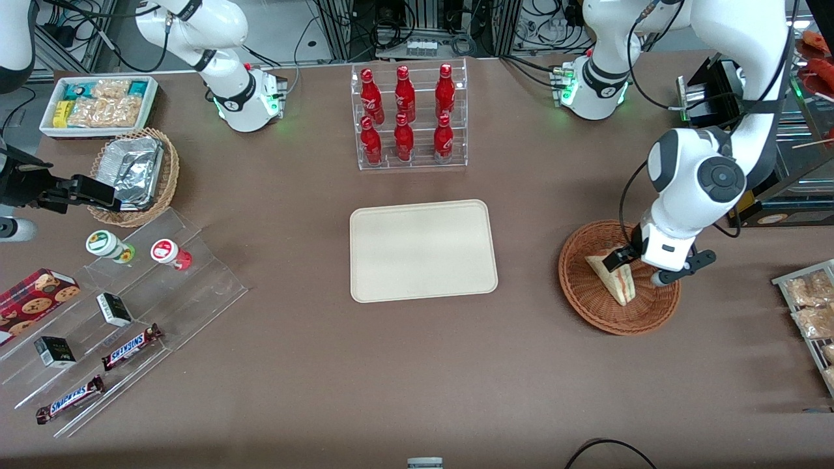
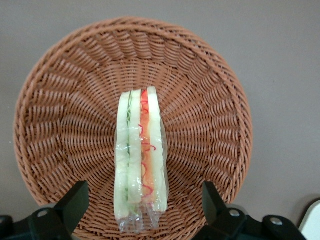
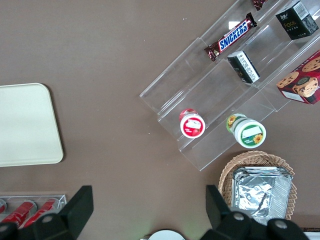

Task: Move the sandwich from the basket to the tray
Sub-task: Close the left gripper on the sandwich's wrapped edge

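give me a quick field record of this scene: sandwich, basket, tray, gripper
sandwich: wedge standing on edge in the basket, filling layers facing up
basket: reddish-brown wicker, toward the working arm's end of the table
tray: cream, nothing on it, mid-table, nearer the front camera than the bottle rack
gripper: open, above the basket, fingers either side of the sandwich, not touching it

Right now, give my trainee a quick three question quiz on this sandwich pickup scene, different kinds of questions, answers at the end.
1. True or false: the sandwich already lies on the tray.
2. The gripper hangs over which container? A) the basket B) the white snack bin C) the bottle rack
3. Fill in: the gripper's fingers are ____ , one on each side of the sandwich.

Key: 1 false, it lies in the basket; 2 A; 3 open.
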